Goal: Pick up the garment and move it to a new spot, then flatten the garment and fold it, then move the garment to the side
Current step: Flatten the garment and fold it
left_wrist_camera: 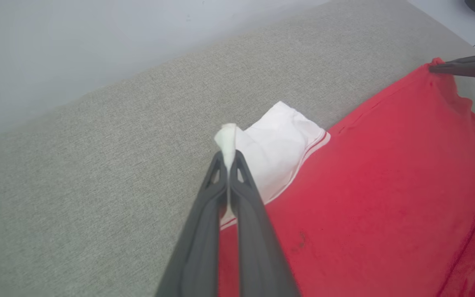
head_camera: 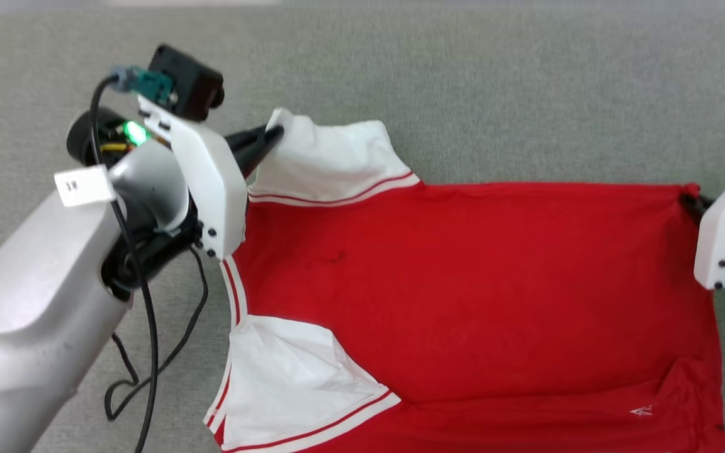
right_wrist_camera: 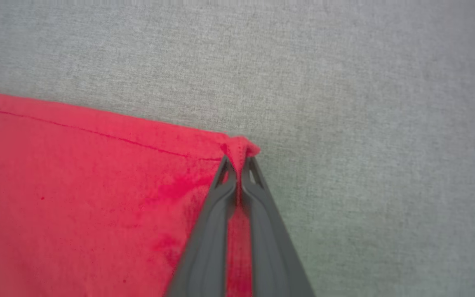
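On the grey tabletop lies the garment; the left claw grips its ten-o'clock sleeve, the right claw its two-o'clock corner.

Red garment, plain side up, spread nearly flat across the centre and right of the head view. Neck end at left, hem at right. White short sleeves with red-and-white striped trim: one at upper centre-left, tip lifted and pinched; one at lower left, lying creased. Far hem corner at upper right bunched and pinched. Lower right edge rumpled, with a small white mark.
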